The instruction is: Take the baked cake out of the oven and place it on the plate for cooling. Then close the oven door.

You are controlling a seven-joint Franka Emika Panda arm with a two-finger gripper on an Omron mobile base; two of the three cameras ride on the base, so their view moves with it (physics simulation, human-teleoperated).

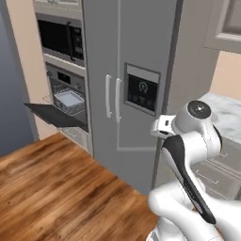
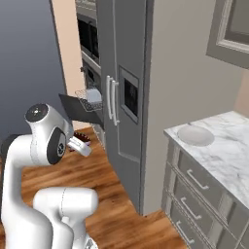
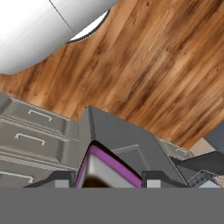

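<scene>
On the left, the oven door (image 1: 56, 115) hangs open. In the middle, the gripper (image 3: 109, 181) is closed on the cake (image 3: 105, 168). On the right, the plate (image 2: 195, 134) waits on the counter (image 2: 228, 155). It seems to be carrying; next it must reach the plate.

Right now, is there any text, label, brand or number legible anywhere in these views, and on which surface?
No readable text.
Fridge dispenser panel: a round glowing icon and small symbols, too blurred to read.
Oven display: dark, no legible digits.
Microwave keypad: too small to read.
Purple-edged thing between the gripper's fingertips: no visible lettering.
</scene>
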